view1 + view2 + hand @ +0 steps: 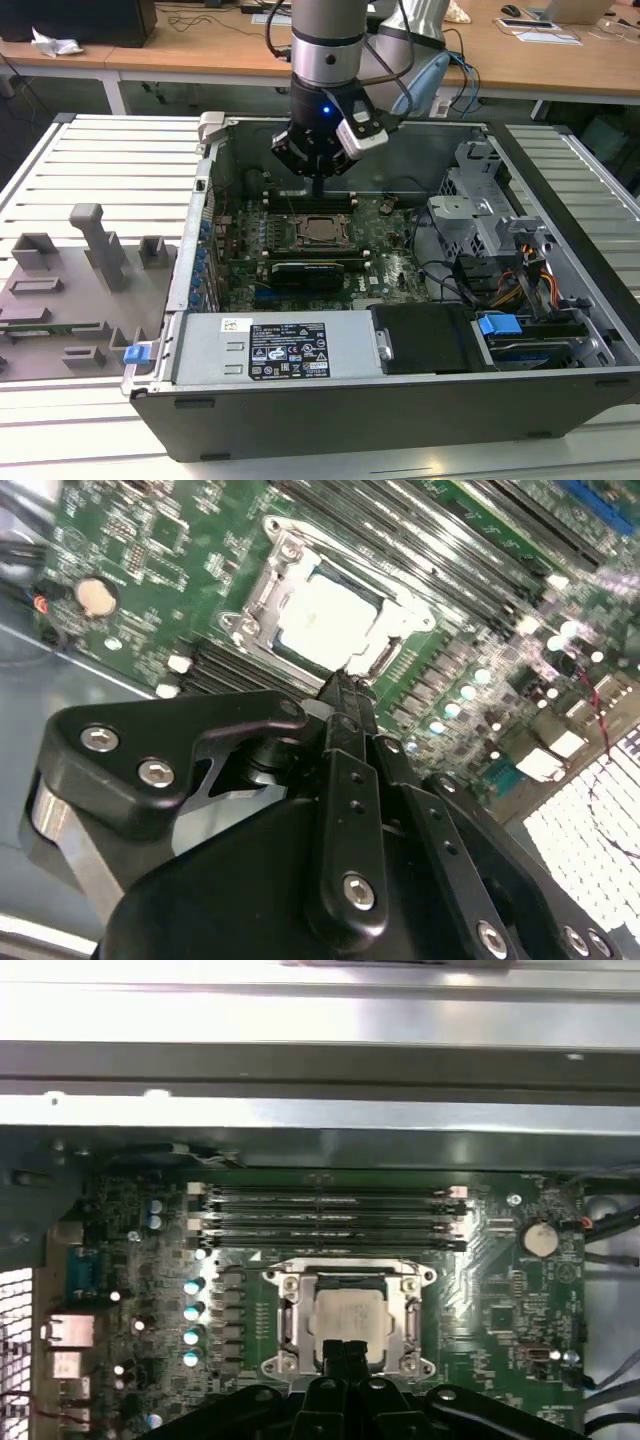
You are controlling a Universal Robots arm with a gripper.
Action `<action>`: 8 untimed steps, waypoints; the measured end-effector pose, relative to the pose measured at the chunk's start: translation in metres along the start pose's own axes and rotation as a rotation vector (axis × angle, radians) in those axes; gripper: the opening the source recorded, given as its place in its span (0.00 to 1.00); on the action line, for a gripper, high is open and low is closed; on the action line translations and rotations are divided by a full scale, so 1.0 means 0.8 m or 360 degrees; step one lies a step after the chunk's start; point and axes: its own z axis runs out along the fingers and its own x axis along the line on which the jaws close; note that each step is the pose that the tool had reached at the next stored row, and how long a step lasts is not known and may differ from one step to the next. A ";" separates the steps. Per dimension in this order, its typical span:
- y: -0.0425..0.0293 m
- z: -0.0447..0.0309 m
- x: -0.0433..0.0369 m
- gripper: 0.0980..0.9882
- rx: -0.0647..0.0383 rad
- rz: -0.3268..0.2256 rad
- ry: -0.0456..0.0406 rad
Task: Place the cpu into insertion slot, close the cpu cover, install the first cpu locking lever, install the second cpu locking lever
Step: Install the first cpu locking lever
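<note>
I have the gripper point(317, 186) hanging inside the open pc case point(300, 425), low over the insertion slot point(302, 1326). Fingers are pinched together, narrow gap at most, nothing held btwn them; both wrist views show the tips as one black point. In the second wrist view that point sits right at the edge of the slot, on the rim of the cpu cover point(350, 1271). Can't tell if it's touching the cover or just above it. Exterior view puts the tips a bit above the slot, so prob. hovering, not sure.

The cpu point(350, 1317) is in the insertion slot, lying flat, silver top up, square w/ the slot. The cpu cover is down over the slot: its frame runs round all four sides of the cpu and the chip shows through the window. Looks flat, no tilt I can see.

Around the slot:
- Mem slots point(325, 1215) run as long black rows just beside the slot, on the side away from the gripper in the first wrist view.
- Green board point(500, 1305) surrounds the slot on every side.
- Coin cell point(540, 1238) is on the board, well apart from the slot.
- Black card point(318, 270) stands near the slot, on the opposite side from the mem slots in the exterior view.
</note>
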 end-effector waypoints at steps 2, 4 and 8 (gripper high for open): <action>0.0001 0.0006 0.012 0.01 0.0000 0.0000 -0.0002; 0.0002 0.0016 0.020 0.01 -0.0001 0.0000 -0.0002; 0.0004 0.0047 0.041 0.01 0.0000 0.0000 -0.0002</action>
